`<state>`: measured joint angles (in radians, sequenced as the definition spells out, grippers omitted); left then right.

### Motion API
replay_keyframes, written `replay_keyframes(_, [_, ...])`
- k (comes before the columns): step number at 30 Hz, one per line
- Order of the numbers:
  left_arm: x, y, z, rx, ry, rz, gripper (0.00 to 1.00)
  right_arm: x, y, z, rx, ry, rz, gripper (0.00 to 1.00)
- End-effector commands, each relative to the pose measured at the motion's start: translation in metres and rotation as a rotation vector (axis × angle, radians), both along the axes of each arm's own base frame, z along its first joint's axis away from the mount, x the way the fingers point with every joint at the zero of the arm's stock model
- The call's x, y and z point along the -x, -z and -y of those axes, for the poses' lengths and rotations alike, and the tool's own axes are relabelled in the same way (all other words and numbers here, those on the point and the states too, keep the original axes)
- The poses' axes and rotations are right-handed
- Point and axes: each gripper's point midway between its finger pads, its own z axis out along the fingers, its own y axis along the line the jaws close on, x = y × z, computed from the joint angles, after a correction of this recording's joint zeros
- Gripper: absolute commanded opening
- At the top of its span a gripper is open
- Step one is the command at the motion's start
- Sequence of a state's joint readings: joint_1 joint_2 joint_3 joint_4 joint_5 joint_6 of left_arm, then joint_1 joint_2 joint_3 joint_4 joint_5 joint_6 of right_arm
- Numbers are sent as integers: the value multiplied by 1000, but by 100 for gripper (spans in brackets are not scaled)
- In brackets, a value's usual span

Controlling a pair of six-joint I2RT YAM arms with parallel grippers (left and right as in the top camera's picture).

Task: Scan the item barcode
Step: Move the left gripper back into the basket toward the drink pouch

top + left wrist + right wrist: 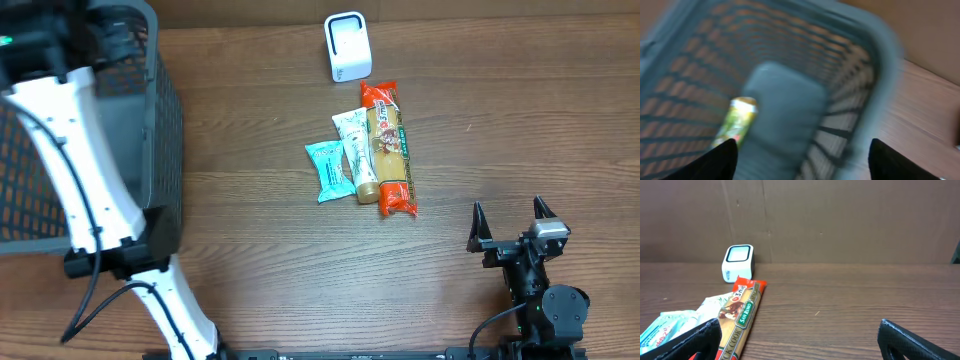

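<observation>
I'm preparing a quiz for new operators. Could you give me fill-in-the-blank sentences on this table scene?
The white scanner stands next to a row of ___ items lying side by side. Between the teal packet and the orange pasta packet lies a white ___. The right gripper is open and holds ___. The left gripper hangs open over the ___, with a yellow-green packet inside.
Missing words: three; tube; nothing; basket.

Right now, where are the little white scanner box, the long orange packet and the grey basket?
white scanner box (348, 45), overhead view, on its top face.
long orange packet (388, 148), overhead view, middle of the wrapper.
grey basket (168, 130), overhead view, on its right mesh wall.
</observation>
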<state>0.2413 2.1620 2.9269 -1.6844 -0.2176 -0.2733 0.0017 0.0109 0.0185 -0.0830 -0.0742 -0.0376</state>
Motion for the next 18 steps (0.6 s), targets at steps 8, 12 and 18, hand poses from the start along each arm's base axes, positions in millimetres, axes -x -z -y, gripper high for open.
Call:
replay_keyframes(8, [31,60,-57,60,-36,-234,74,0,2,-2,12,-9,2,100])
replay_keyframes(12, [48,119,-66,78,-65,-454,79,0,2,-2,12,-9,2,100])
replay_keyframes(18, [68,204,-79,54,-96,-680,82,0,2,-2,12,-9,2,100])
